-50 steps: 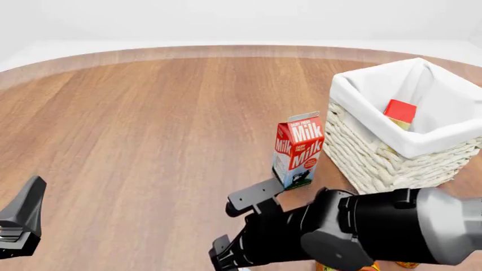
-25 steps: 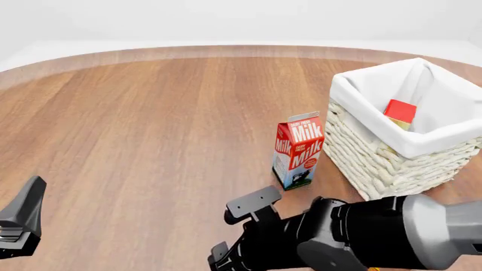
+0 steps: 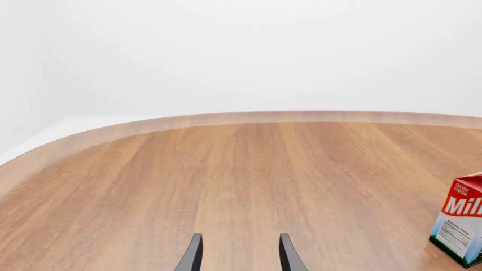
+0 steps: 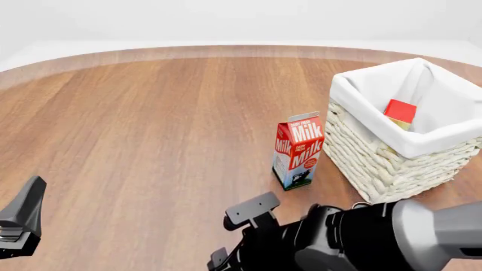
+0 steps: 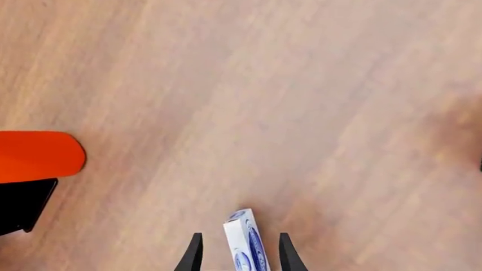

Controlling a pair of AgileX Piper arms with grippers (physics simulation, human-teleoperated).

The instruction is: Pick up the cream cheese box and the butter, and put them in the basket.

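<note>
The butter (image 4: 400, 111) already lies in the basket (image 4: 391, 164), a red box propped against the white lining at about two o'clock from the table's middle, so by my reckoning the cream cheese box (image 5: 245, 241) is the step in hand. The right gripper (image 5: 238, 254) hangs low over the near edge of the table, around five o'clock, its two fingers apart with the small white-and-blue box standing edge-on in the gap; neither finger looks to be touching it. The next move, I would say, calls for closing squarely on those narrow sides, lifting, then swinging up toward the basket. The milk carton (image 4: 298, 150) stands upright just beside the basket's near-left wall, right on the likely path, so the lift should clear it. Something orange (image 5: 38, 156) and a dark shape sit off to one side in the right wrist view; I cannot tell what they are. The left gripper (image 3: 238, 255) idles at seven o'clock, fingers parted, holding nothing.
</note>
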